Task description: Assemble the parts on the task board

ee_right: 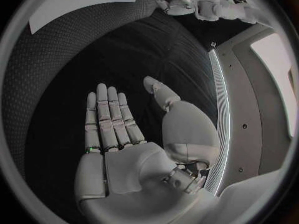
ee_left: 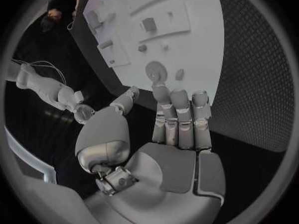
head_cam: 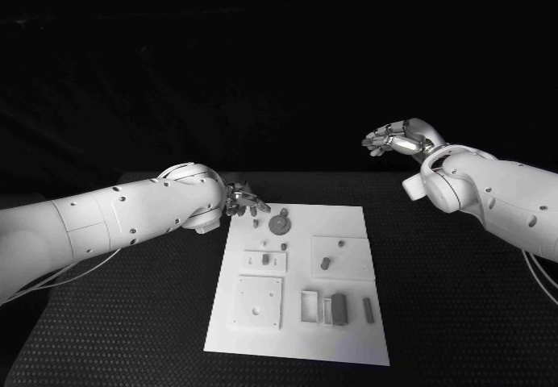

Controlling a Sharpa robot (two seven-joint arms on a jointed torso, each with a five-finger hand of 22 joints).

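1. In the head view, you see the flat white board lying in the middle of the bench, whose black top has a fine dotted weave. Small grey parts sit on the board: a round disc near the far edge, a square plate with holes at the near left, a small block standing beside a slim bar, and a short peg on a raised square. The left robot hand, silver and jointed, hangs at the board's far left corner, fingers pointing down, grasping nothing. The right robot hand is raised well away from the board beyond the bench's far right, fingers loosely curled; it is released here.

2. In the left wrist view, your left robot hand shows straight fingers side by side with the thumb held apart, released, just short of the disc on the smooth white board.

3. In the right wrist view, the right robot hand is flat and released, fingers straight, past the edge of the woven bench, with a corner of the board far off.
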